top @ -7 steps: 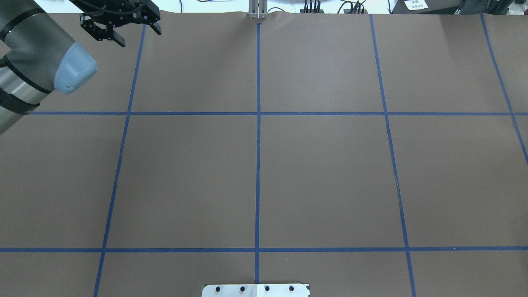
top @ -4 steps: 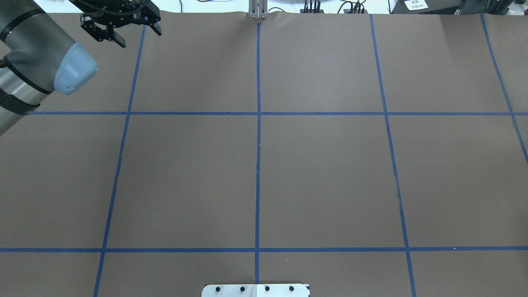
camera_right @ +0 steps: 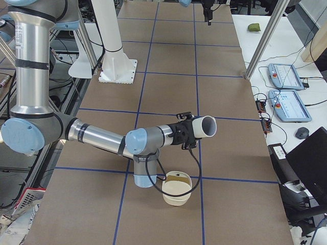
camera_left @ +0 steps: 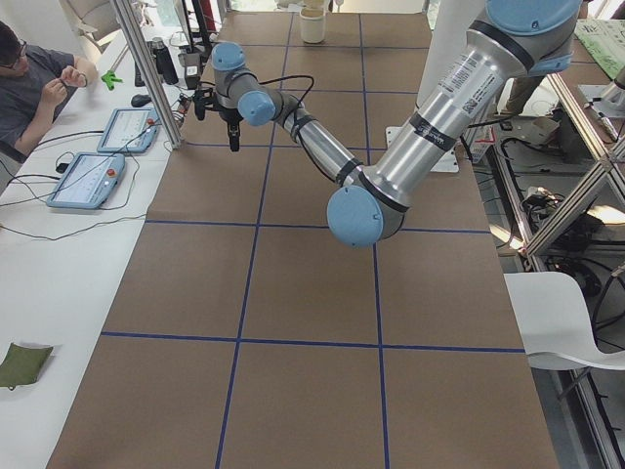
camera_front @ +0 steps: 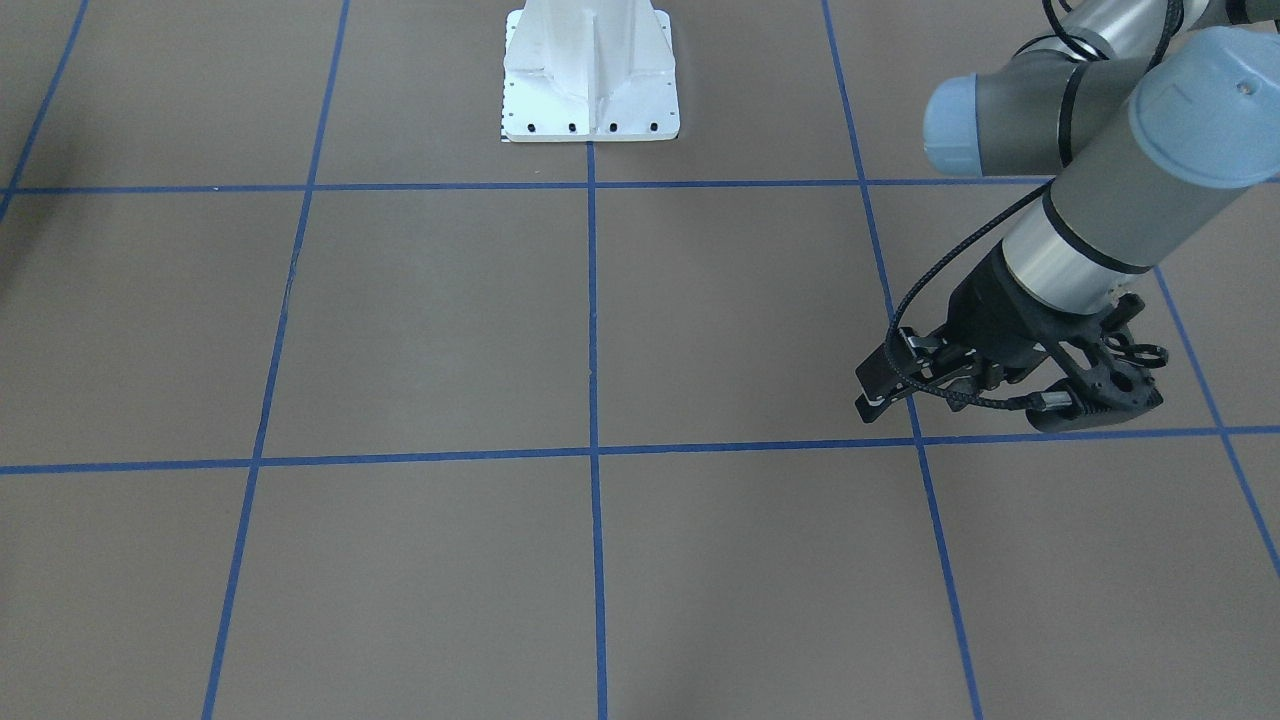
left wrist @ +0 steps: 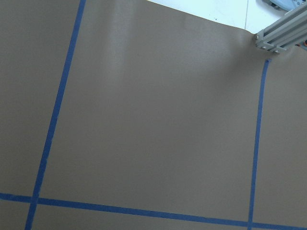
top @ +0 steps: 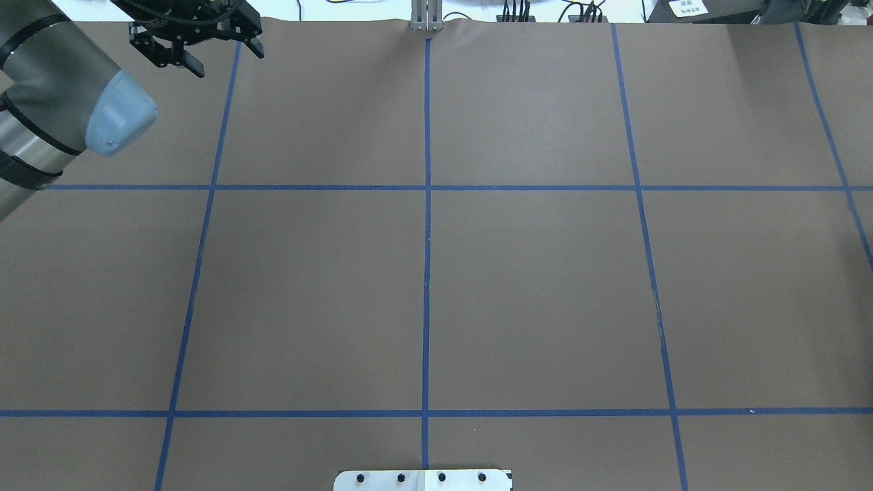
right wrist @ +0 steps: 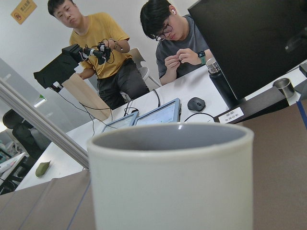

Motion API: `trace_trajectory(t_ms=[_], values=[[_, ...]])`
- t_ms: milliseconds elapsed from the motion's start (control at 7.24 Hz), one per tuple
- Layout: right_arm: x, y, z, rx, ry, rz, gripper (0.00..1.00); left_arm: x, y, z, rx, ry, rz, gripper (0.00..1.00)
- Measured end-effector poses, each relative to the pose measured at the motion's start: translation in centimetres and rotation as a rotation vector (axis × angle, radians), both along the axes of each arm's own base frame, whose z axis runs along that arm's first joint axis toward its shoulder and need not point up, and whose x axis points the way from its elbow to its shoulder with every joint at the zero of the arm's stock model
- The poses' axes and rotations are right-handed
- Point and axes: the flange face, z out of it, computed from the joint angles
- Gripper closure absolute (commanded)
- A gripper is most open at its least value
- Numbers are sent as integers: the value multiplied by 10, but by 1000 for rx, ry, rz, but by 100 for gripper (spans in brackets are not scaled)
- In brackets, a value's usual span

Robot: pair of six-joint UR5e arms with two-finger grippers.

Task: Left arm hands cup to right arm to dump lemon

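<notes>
Cream-white cup (camera_right: pixel 206 126), grey inside; brown table (top: pixel 545 286), blue grid lines (top: pixel 426 273).

No lettering can be read; the white label (right wrist: pixel 233 115) and yellow sign (right wrist: pixel 24 10) are too blurred.

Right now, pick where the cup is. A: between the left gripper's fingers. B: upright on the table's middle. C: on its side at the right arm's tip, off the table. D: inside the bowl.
C: the exterior right view shows the cup lying sideways at the tip of the right arm, raised off the table, while the left gripper holds nothing.
</notes>
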Motion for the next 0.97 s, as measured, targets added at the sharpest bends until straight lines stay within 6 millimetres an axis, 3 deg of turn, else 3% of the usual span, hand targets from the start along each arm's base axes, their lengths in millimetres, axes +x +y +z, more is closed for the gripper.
trace_trajectory(t_ms=[276, 414, 690, 966], values=[[-51, -67, -40, 59, 138, -19, 70, -7, 8, 12, 26, -11, 18, 0], [-89, -93, -54, 94, 225, -6, 70, -10, 10, 16, 32, -14, 21, 0], [-185, -140, -90, 160, 421, 19, 70, -11, 12, 19, 33, -15, 23, 0], [-311, -161, -152, 240, 566, 38, 70, -9, 13, 17, 25, -8, 25, 0]])
